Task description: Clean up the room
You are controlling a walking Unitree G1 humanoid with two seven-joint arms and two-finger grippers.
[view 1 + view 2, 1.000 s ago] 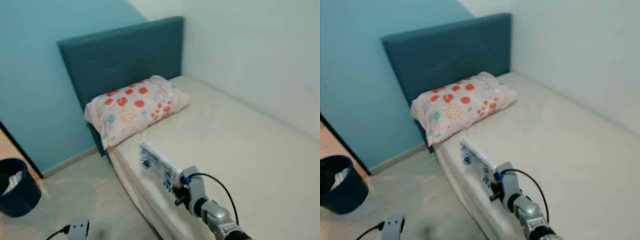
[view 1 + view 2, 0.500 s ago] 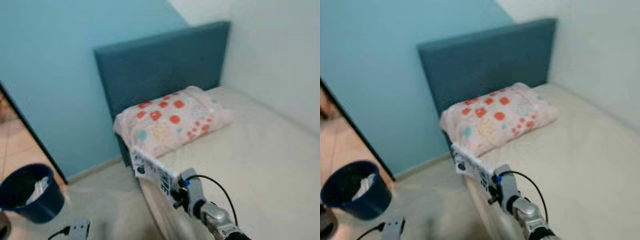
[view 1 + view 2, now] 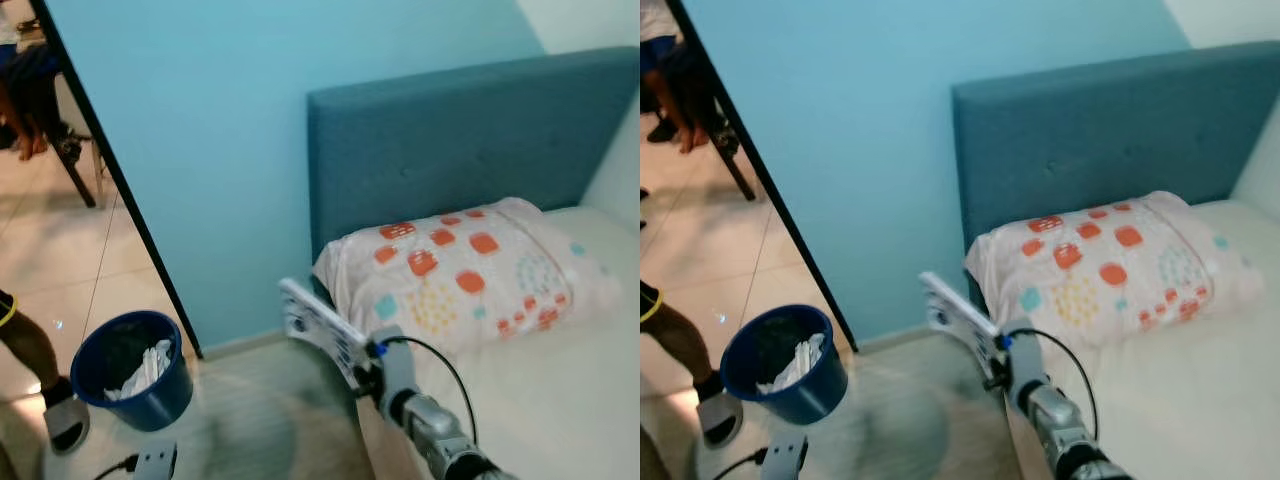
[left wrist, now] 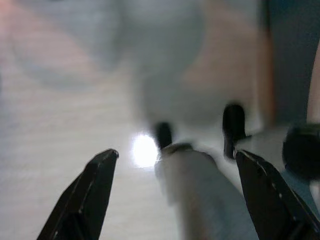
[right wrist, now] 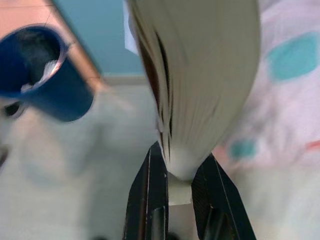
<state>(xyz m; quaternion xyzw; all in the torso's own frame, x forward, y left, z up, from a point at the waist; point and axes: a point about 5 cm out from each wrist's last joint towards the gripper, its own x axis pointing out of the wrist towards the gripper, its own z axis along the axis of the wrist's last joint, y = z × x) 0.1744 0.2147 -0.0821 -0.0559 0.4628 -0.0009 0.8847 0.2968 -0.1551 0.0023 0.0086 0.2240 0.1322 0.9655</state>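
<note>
My right gripper [image 3: 362, 372] is shut on a thin white printed booklet [image 3: 318, 328], which it holds up over the floor beside the bed's head end. In the right wrist view the booklet [image 5: 200, 75] stands edge-on between the two black fingers [image 5: 150, 200]. A dark blue bin [image 3: 135, 372] with white crumpled waste inside stands on the floor to the left, near the doorway; the bin [image 5: 45, 80] is blurred in the right wrist view. My left gripper [image 4: 176, 154] hangs low over the pale floor, open and holding nothing.
A spotted pillow [image 3: 470, 270] lies against the teal headboard [image 3: 450, 140] on the white mattress [image 3: 570, 410] to the right. A black door frame [image 3: 120, 190] edges the blue wall. A person's leg and shoe [image 3: 50, 400] stand by the bin at far left.
The whole view has swung left: the bed has slid right, and the doorway, the bin and a person's leg have come in. The right gripper still holds the booklet.
</note>
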